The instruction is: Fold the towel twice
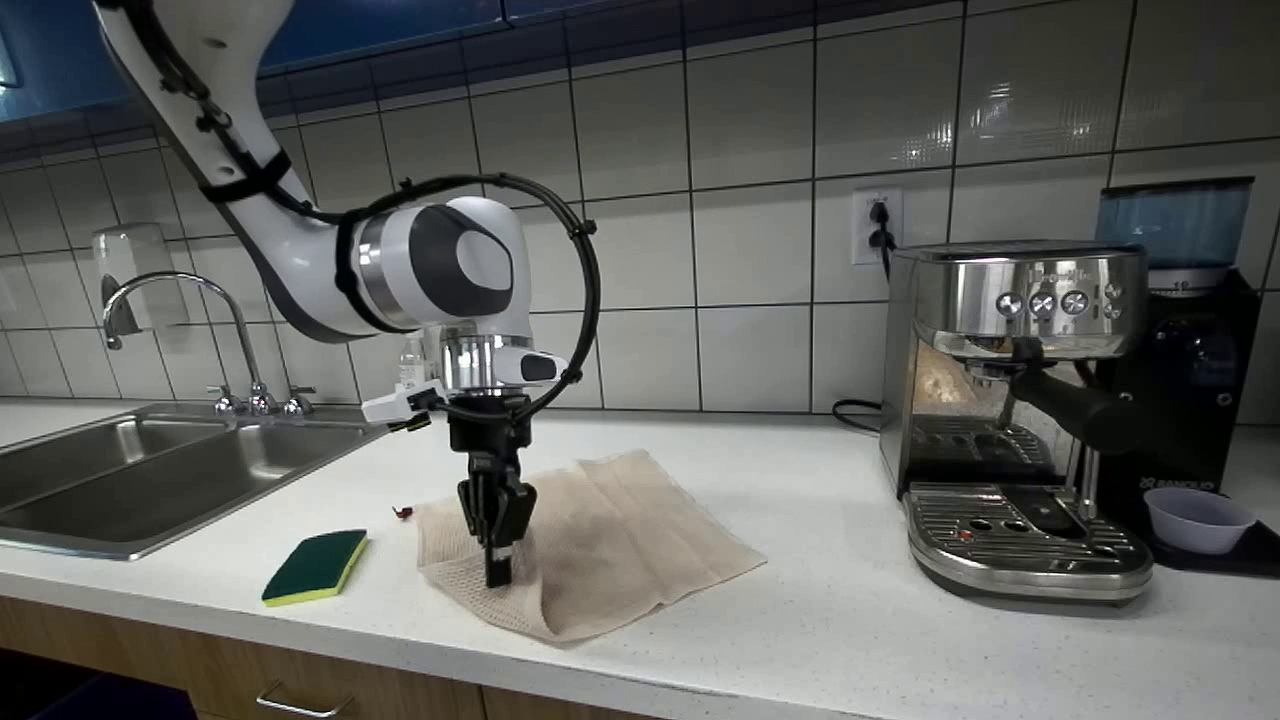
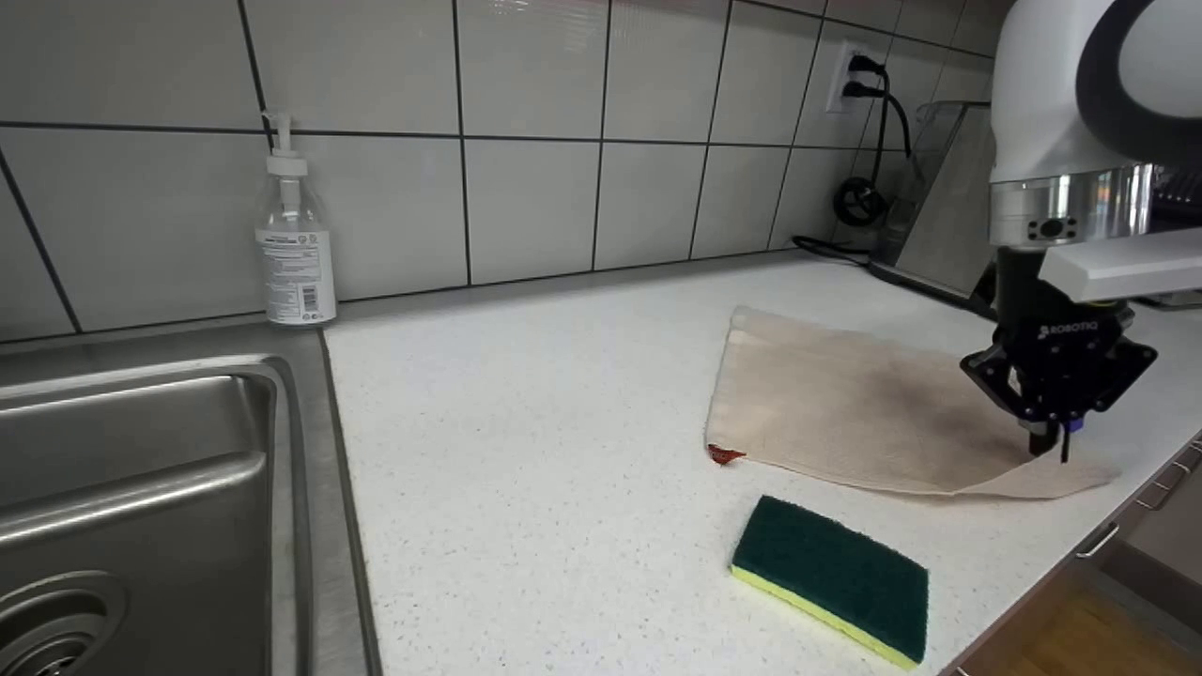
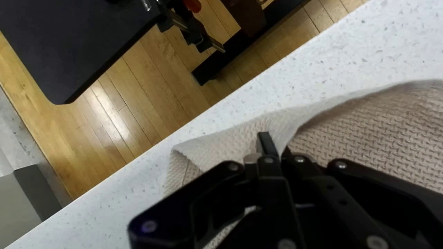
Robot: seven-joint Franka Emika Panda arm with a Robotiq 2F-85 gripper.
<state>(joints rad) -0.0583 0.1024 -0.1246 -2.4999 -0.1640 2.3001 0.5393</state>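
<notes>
While the tan waffle-weave towel (image 1: 640, 540) lies on the speckled bench (image 1: 820, 640), the end effector (image 1: 498, 570) tightly pinches a ridge of it near the bench's front edge; probably the first fold is in hand, next calling for a lift and carry across.

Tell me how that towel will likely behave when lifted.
The towel will probably hang floppy, since it bends into a ridge at the tool. It is likely light for its size, lying so thin on the counter. Its coarse weave in the wrist view suggests it won't slip easily.
</notes>
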